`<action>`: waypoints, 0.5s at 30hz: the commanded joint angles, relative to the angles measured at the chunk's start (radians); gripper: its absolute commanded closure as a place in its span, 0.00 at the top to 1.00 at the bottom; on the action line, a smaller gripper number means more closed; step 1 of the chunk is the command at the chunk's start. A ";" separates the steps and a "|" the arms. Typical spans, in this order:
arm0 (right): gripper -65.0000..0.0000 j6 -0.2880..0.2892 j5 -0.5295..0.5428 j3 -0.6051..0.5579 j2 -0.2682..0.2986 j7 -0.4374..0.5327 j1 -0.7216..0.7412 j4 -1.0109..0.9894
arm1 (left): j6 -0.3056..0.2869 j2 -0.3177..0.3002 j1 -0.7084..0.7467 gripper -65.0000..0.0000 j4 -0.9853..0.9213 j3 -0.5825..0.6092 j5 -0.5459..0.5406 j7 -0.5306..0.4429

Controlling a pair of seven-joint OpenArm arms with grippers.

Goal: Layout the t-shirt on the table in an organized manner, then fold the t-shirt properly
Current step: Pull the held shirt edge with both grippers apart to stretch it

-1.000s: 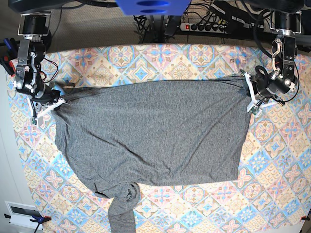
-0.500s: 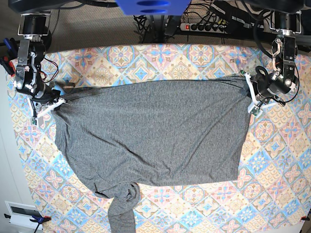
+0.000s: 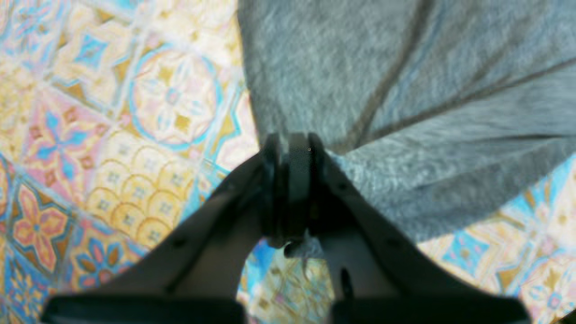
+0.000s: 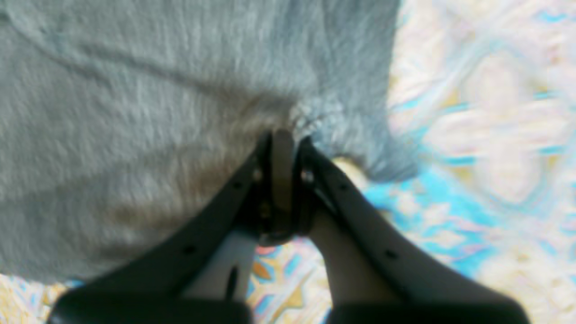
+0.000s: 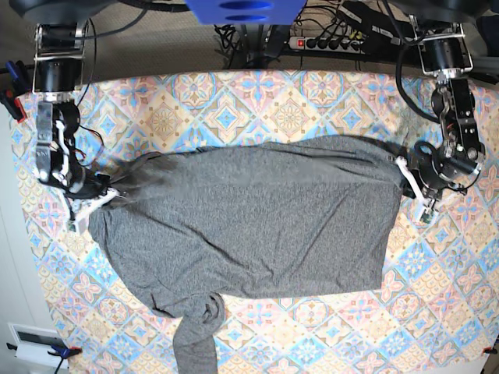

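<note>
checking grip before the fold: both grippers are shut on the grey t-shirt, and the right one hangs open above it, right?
Not quite. The right gripper is shut on the t-shirt too, as the right wrist view shows. The left gripper is likewise shut on it.

This looks like a robotics lab or test room set up for cloth handling. Two arms [image 5: 54, 148] [image 5: 452, 132] stand at the far corners of a bench [image 5: 296, 101] draped in a pastel tile-patterned cloth, each hanging from a motor housing on a dark frame. Behind the bench, loose black cables [image 5: 234, 35] run in a tangle over a grey carpeted floor [image 5: 140, 47], and a black power strip [image 5: 331, 43] with a red switch lies among them. A blue plastic part [image 5: 238, 9] juts in from the top edge. Small clamps [image 5: 58, 351] grip the cloth at the near corner, by a white wall plate [image 5: 31, 339].
</note>
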 commanded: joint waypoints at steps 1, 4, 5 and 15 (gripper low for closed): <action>0.00 0.000 0.000 -0.017 0.021 0.028 0.043 -0.010 | 0.003 -0.005 -0.033 0.00 -0.005 -0.008 -0.004 -0.014; 0.00 -0.001 0.000 -0.093 0.021 0.090 0.085 -0.080 | 0.003 0.015 -0.080 0.00 -0.078 -0.008 -0.004 -0.014; 0.00 -0.001 0.000 -0.116 0.021 0.103 0.089 -0.103 | 0.003 0.018 -0.099 0.00 -0.111 -0.008 -0.004 -0.017; 0.00 -0.003 0.000 -0.185 0.021 0.157 0.215 -0.254 | 0.011 0.015 -0.220 0.00 -0.344 -0.009 -0.006 -0.086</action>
